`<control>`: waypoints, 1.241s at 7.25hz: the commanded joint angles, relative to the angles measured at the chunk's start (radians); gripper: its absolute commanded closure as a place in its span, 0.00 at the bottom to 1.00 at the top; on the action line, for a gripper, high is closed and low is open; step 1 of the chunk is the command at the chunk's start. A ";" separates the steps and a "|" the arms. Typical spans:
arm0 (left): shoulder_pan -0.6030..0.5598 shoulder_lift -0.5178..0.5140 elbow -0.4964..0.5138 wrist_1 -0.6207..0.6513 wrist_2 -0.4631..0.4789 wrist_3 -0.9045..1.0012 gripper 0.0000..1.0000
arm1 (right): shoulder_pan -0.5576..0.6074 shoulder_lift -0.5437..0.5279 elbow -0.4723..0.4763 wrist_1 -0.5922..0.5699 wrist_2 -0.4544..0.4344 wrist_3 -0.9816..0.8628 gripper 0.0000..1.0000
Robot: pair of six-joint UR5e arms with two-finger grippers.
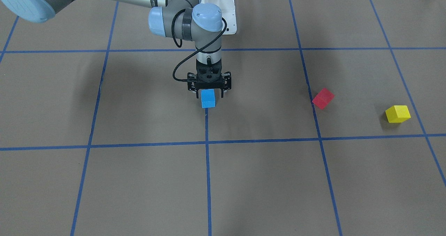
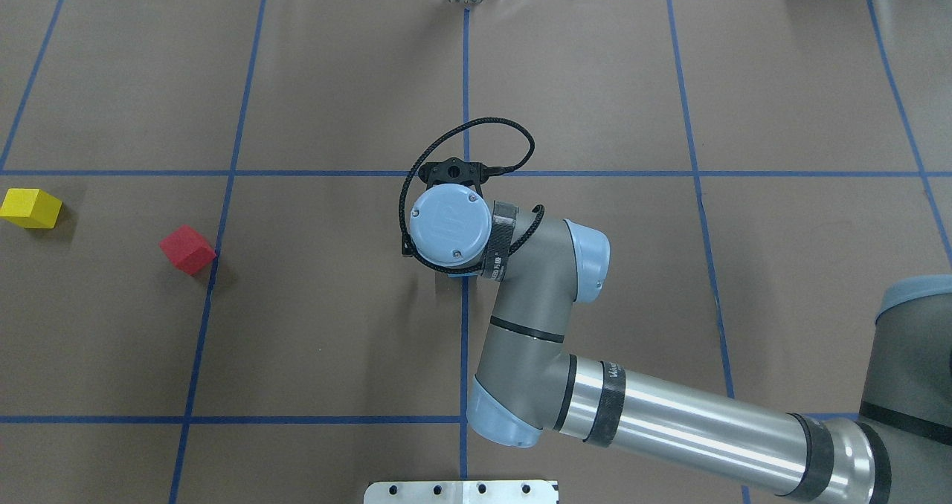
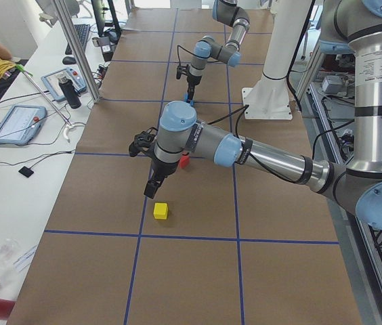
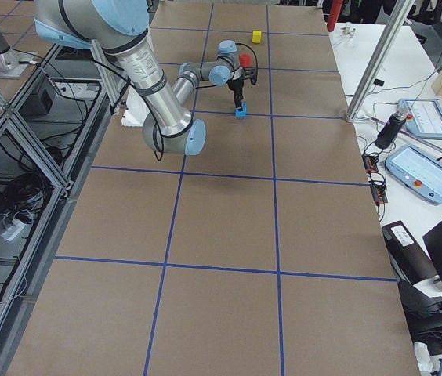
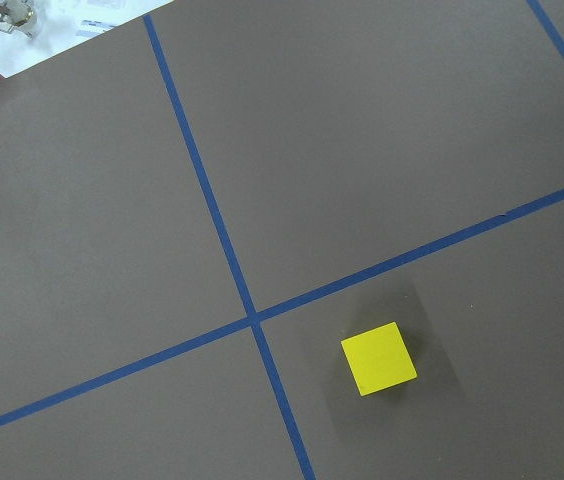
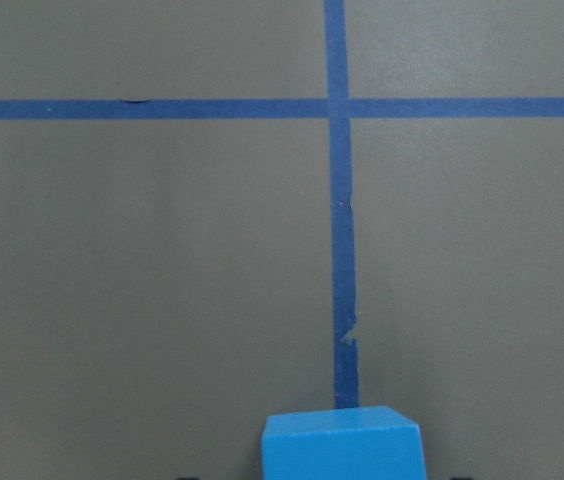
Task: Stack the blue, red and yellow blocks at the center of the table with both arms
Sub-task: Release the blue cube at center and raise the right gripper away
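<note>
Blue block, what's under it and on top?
The blue block sits on the table over a tape line. No block on top; the open right claw straddles it. Its underside is hidden.

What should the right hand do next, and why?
Probably lift the right hand straight up: its jaws look open, flanking the blue block, which seems to rest at the centre line, so backing off clears room for the red block.

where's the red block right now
Overhead view: the small red cube lies on the robot's left side, just beside a blue tape line, between the yellow cube and the blue cube at centre.
</note>
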 commanded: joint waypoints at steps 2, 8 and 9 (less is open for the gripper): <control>0.000 0.005 -0.011 0.000 -0.002 -0.011 0.00 | 0.212 -0.007 0.072 -0.050 0.150 -0.128 0.01; 0.314 0.009 -0.003 -0.304 -0.042 -0.296 0.00 | 0.781 -0.411 0.269 -0.089 0.589 -0.928 0.01; 0.384 0.008 0.001 -0.325 -0.011 -0.295 0.00 | 0.884 -0.497 0.269 -0.086 0.658 -1.104 0.01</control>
